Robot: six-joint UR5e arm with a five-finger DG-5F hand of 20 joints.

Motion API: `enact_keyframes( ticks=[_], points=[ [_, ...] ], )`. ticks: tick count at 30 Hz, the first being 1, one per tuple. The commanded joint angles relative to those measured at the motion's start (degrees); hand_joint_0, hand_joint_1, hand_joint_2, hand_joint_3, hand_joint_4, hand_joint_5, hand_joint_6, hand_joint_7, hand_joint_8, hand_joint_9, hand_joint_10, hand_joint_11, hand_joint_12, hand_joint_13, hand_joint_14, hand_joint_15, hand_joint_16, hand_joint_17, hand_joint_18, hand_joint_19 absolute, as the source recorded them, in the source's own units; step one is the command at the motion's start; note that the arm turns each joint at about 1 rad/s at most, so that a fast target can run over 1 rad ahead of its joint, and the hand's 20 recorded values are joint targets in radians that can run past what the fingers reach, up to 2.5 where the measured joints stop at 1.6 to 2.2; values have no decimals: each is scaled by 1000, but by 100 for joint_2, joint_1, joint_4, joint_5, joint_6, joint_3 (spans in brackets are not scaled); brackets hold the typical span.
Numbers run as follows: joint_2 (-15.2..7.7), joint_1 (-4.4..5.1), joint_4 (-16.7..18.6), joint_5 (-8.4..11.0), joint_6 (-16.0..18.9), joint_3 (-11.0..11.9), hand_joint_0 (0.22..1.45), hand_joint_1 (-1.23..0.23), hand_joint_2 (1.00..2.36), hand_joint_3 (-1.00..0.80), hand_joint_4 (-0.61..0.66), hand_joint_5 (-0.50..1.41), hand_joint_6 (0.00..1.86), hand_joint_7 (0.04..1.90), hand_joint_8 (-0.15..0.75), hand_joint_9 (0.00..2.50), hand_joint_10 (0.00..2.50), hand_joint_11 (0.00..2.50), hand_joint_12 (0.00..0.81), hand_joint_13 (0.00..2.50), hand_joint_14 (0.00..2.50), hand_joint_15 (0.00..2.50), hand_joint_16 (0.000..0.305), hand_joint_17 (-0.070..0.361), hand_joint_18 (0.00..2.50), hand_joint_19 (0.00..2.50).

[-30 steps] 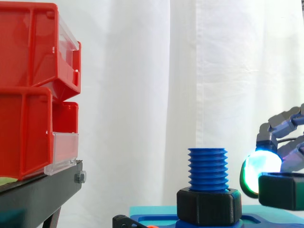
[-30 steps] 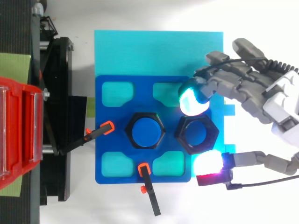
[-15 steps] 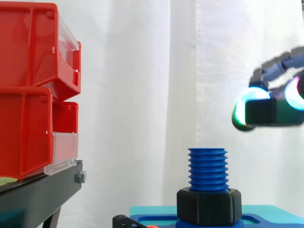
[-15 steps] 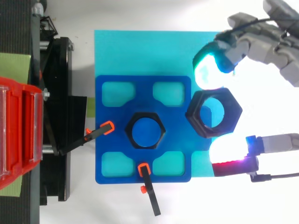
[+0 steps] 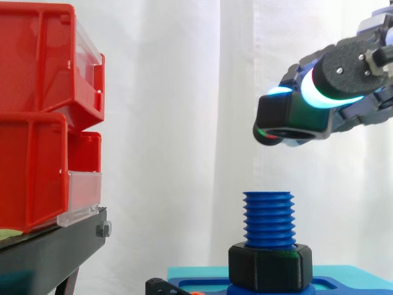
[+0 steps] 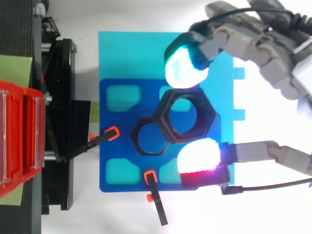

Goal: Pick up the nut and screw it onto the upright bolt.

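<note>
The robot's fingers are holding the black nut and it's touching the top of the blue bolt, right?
Not quite. The fingers are holding the black nut, but it isn't touching the blue bolt. The side view shows it in the air above the bolt's top, with a gap between.

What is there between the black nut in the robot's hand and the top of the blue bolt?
Nothing: the side view shows a bare gap between nut and bolt, with the white curtain behind.

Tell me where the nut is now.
In the side view the nut hangs pinched in the hand, above and slightly right of the blue bolt, clear of it.
</note>
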Motion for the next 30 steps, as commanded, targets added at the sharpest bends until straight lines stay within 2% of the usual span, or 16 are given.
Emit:
enact_keyframes(
  ticks=[1, 5, 10, 14, 17, 22, 30],
  points=[
    [-188, 1, -41, -43, 70, 154, 561, -763, 1003, -466, 242, -180, 501, 1232, 291, 483, 7, 224, 338, 251, 0, 0, 44, 99, 164, 0],
    [-302, 1, -32, -122, 105, 206, 560, -762, 1003, -464, 244, -180, 501, 1233, 291, 483, 7, 225, 338, 251, 0, 0, 44, 99, 165, 0],
    [-294, -26, 135, -201, 79, 215, 560, -760, 1003, -464, 250, -179, 500, 1230, 291, 482, 7, 223, 338, 252, 0, 0, 44, 99, 165, 0],
    [-302, -35, 161, -342, 79, 215, 560, -757, 1003, -465, 243, -179, 500, 1235, 292, 481, 6, 223, 338, 253, 0, 0, 44, 99, 166, 0],
    [-382, -35, 188, -359, 96, 215, 559, -757, 1003, -462, 245, -179, 501, 1229, 292, 481, 7, 223, 338, 253, 0, 0, 44, 99, 168, 0],
    [-382, -26, 232, -395, 96, 215, 559, -752, 1003, -463, 245, -179, 500, 1235, 292, 481, 6, 223, 338, 253, 0, 0, 44, 99, 168, 0],
    [-382, -52, -58, -439, 114, 206, 554, -741, 1003, -455, 241, -179, 500, 1235, 294, 481, 8, 223, 339, 253, 0, 0, 44, 99, 166, 0]
  ],
)
